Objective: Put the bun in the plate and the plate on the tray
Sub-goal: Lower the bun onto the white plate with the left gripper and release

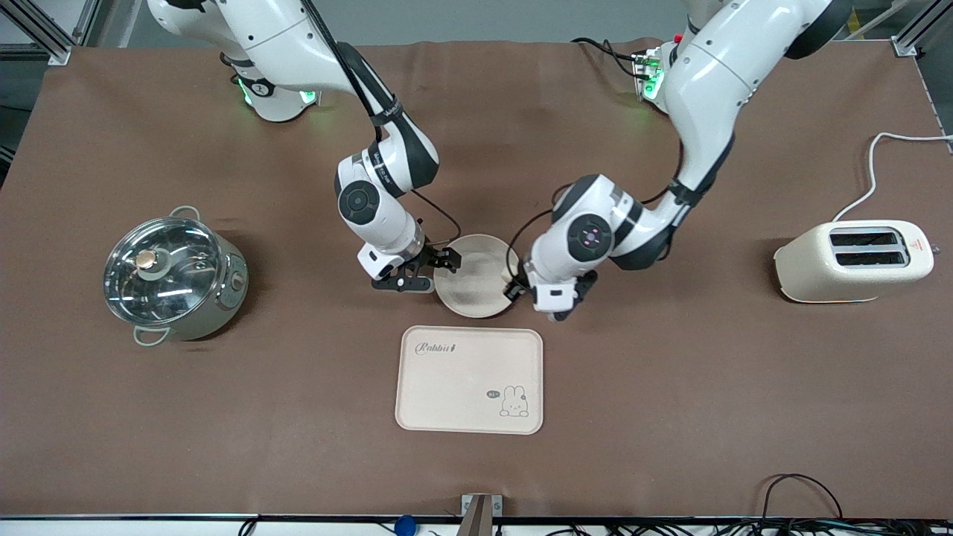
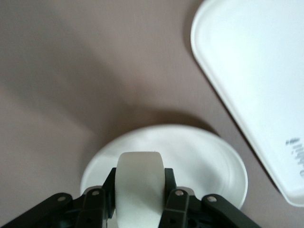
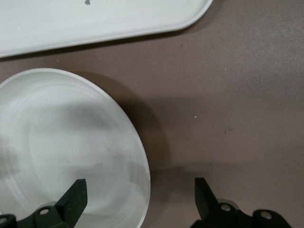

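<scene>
Fingers (image 2: 176, 202) of the left gripper (image 2: 140, 199) are clamped on the bun (image 2: 140, 183), a small pale cream block, held over the plate's (image 1: 476, 286) edge toward the left arm's end. The right gripper's (image 3: 140, 197) fingers are spread apart, straddling the plate's rim toward the right arm's end. The plate, round, shallow and off-white, sits on the tabletop (image 1: 670, 387) just beside the tray (image 1: 469, 380) and farther from the front camera. Best to carry the bun toward the plate's centre and lower it before letting go.

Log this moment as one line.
left pincer: shut on bun, over plate | right pincer: open, straddling plate rim | tray: bare
</scene>
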Controlling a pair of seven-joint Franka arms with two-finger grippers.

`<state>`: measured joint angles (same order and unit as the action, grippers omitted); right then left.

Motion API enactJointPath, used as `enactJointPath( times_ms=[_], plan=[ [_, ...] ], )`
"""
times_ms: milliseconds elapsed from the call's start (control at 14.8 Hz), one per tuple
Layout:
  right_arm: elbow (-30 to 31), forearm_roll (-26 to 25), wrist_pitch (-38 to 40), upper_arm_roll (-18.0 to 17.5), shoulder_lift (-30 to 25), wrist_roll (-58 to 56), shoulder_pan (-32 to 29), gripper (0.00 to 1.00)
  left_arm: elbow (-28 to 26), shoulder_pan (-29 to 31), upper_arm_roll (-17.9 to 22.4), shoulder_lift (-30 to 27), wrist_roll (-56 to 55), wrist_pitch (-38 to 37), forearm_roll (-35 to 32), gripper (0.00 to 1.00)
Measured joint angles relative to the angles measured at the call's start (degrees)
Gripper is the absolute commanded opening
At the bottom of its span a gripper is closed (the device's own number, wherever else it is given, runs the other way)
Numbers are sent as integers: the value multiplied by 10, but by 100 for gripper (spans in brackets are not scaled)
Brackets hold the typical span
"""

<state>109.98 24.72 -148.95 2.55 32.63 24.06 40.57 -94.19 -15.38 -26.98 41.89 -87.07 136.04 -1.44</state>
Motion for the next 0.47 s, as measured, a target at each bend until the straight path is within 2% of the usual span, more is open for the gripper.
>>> enactJointPath(
  times_ms=[338, 406, 474],
  plan=[
    [6, 0, -13, 0, 1, 0, 1, 100, 0, -15, 1, 27, -15, 29, 0, 76],
    [6, 0, -19, 0, 3, 0, 1, 100, 0, -15, 1, 28, -15, 30, 0, 90],
    [7, 0, -27, 0, 5, 0, 3, 94, 1, -15, 1, 28, -15, 31, 0, 100]
  ],
)
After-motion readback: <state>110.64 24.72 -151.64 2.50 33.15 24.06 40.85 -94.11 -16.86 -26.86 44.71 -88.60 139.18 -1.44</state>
